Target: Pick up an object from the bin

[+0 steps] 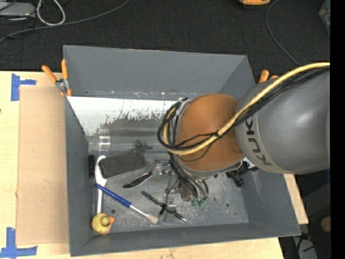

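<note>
Hanging low over the floor of the grey bin (pixel 156 69), the tool (pixel 175 197) sits under the arm's orange cover (pixel 207 128) and its looped cables (pixel 171 127). Whether it is wide or narrow cannot be told, and nothing can be seen held in it.

Right below its tip, slightly to its left, lies one thin black thing of crossed rods (pixel 163 205). Whether the tool touches it cannot be told.

Farther left of the tool lie:
- one blue-handled brush (pixel 116 196) with a pale tip, slanting towards the rods
- one yellow duck (pixel 101 223), in the near left corner
- one black spoon-shaped piece (pixel 137 178), just left of the tool
- one dark grey block (pixel 123 164), past the spoon-shaped piece
- one white curved handle (pixel 99 177), by the left wall
- one clear tube (pixel 121 140), behind these along the far wall

On the tool's right is one small black piece (pixel 237 176).
</note>
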Robot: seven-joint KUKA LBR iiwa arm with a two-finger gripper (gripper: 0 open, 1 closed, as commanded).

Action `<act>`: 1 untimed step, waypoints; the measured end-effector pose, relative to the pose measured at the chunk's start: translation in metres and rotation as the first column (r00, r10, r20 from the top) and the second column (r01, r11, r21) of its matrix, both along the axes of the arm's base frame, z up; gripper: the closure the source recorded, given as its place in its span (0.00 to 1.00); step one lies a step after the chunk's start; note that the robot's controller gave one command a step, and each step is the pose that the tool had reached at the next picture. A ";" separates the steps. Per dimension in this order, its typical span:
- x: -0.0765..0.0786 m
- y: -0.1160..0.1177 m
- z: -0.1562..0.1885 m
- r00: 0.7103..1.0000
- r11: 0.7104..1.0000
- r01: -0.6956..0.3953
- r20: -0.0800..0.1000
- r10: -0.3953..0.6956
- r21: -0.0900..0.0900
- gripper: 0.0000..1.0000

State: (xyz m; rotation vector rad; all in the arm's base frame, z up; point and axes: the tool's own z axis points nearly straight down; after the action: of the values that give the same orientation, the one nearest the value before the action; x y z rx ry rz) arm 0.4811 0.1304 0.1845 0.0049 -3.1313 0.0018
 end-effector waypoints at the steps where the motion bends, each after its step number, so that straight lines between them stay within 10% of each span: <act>1: 0.002 -0.001 0.004 1.000 1.000 0.006 0.008 -0.006 0.001 0.00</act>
State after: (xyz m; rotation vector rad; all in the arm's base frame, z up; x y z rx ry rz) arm 0.4831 0.1296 0.1886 -0.0039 -3.1391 -0.0002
